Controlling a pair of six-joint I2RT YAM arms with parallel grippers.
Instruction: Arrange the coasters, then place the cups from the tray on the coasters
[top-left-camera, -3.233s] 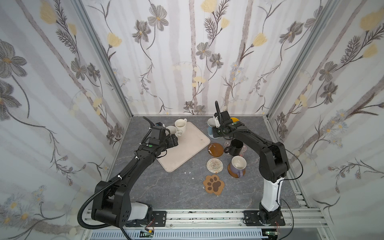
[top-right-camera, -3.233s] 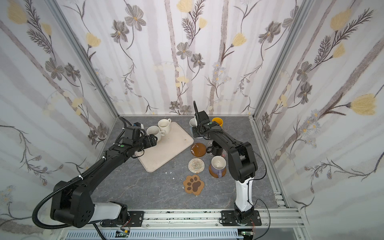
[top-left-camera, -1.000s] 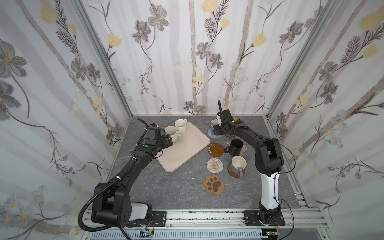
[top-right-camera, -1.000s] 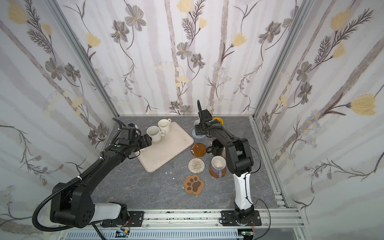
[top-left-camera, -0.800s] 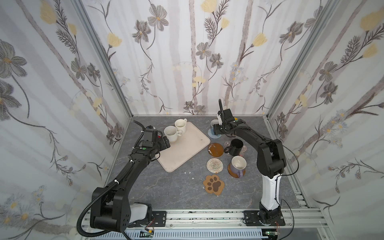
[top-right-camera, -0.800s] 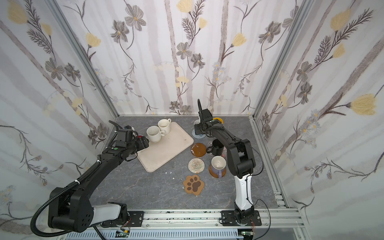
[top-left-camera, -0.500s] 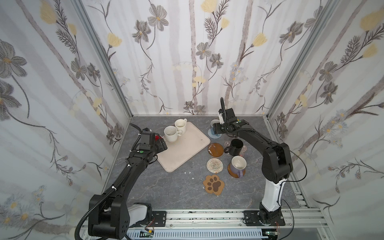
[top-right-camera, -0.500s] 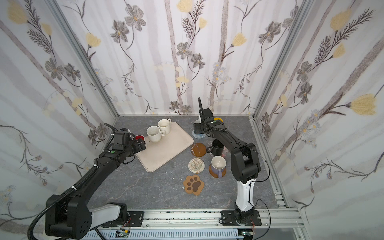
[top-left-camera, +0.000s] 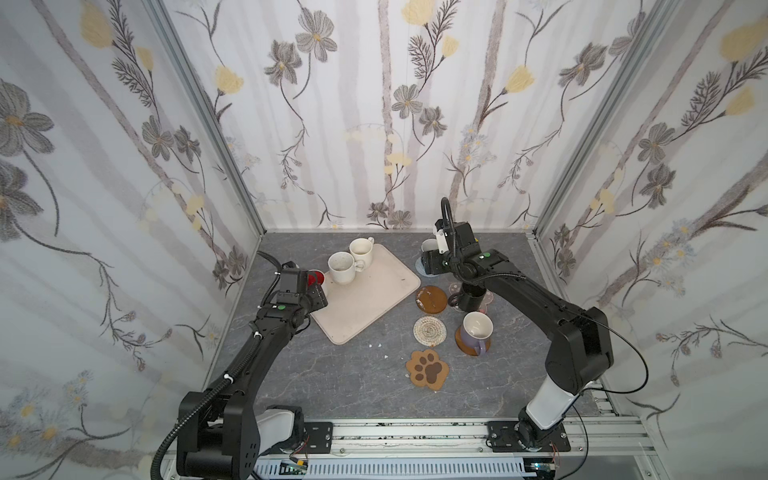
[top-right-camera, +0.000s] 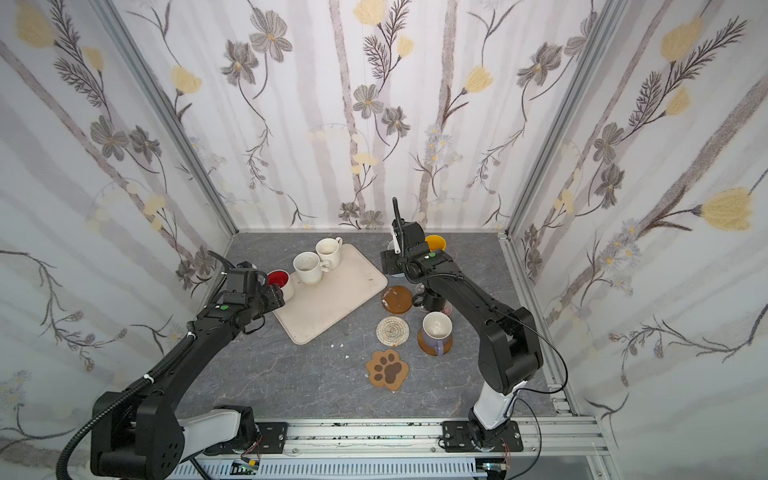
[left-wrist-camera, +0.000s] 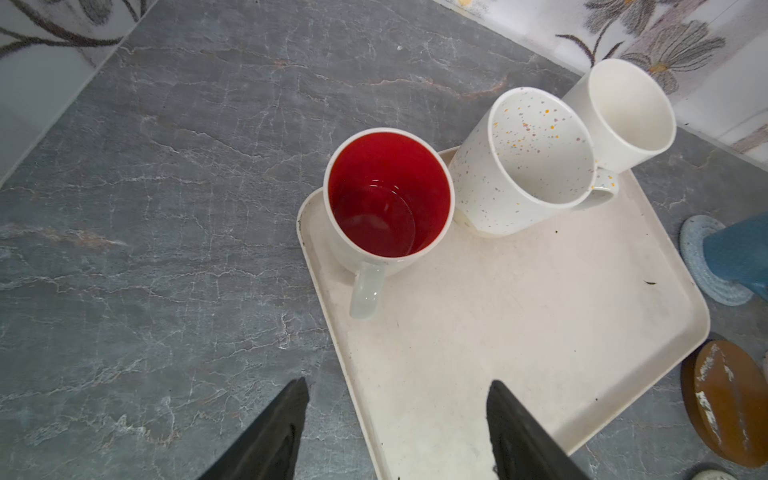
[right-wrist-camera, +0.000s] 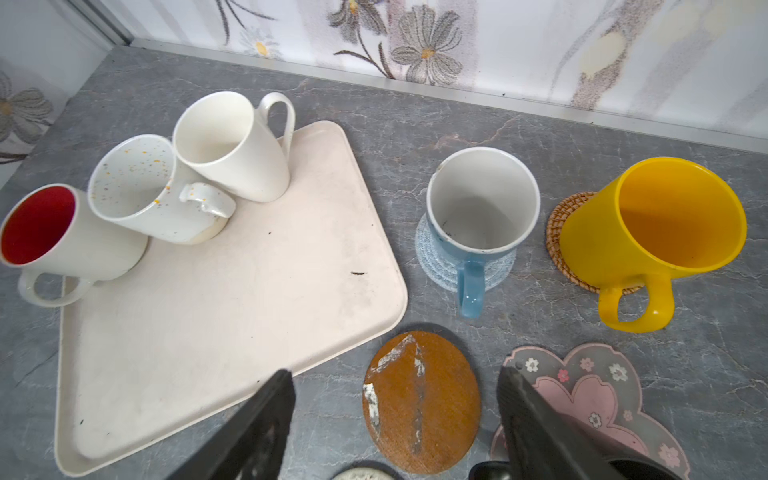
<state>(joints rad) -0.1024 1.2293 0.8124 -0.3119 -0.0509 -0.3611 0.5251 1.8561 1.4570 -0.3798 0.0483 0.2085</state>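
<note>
Three cups stand on the beige tray (left-wrist-camera: 519, 332) on the tabletop (left-wrist-camera: 166, 208).
The red-lined cup (left-wrist-camera: 388, 199), speckled cup (left-wrist-camera: 528, 162) and white cup (left-wrist-camera: 623, 112) crowd one end. Light blue cup (right-wrist-camera: 482, 208) sits on a crochet coaster (right-wrist-camera: 432, 266). Left fingers (left-wrist-camera: 282, 424) and right fingers (right-wrist-camera: 266, 415) spread wide, holding nothing.

**No legible text**

No words, nos., brands or labels can be read in any view. Amber coaster (right-wrist-camera: 419, 399) has worn whitish streaks, no letters to make out. Paw coaster (top-left-camera: 427, 369) carries a dark paw shape only. Left arm's green dot (top-left-camera: 281, 308) and right arm's green dot (top-left-camera: 482, 256) are plain, no chars visible.
</note>
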